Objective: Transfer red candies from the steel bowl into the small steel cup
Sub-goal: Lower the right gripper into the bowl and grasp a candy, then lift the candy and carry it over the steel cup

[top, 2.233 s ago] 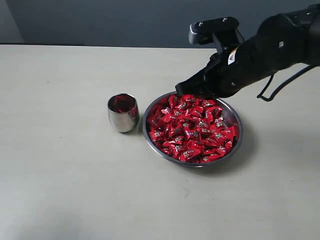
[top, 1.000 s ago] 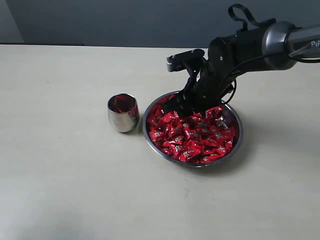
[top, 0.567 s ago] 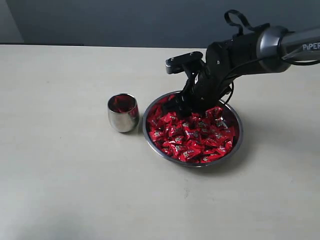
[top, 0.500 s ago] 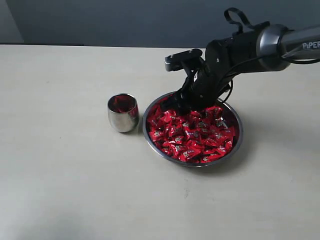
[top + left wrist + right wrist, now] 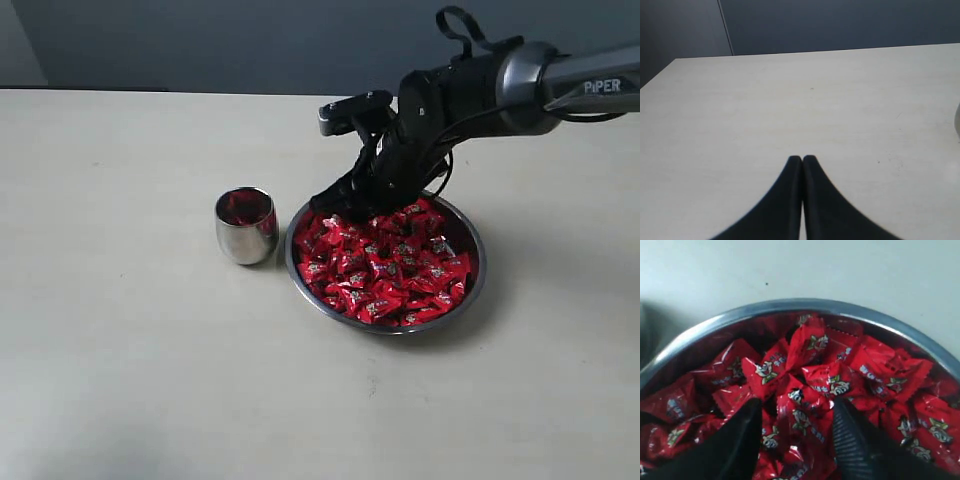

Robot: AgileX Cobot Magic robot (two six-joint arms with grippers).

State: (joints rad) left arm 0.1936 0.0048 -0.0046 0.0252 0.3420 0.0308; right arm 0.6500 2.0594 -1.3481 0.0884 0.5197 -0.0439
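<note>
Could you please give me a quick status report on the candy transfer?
Right gripper open, fingers down in the candies in the bowl. Left gripper shut, over the table. Nothing between bowl and cup.

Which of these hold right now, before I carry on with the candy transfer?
1. The right gripper stands open, low over the red wrapped candies in the wide shallow steel bowl. True.
2. The left gripper is open. False: its fingers are shut together above the pale table.
3. The small rounded steel cup stands upright beside the bowl. True.
4. The bowl is nearly empty. False: candies fill it in a heap.
</note>
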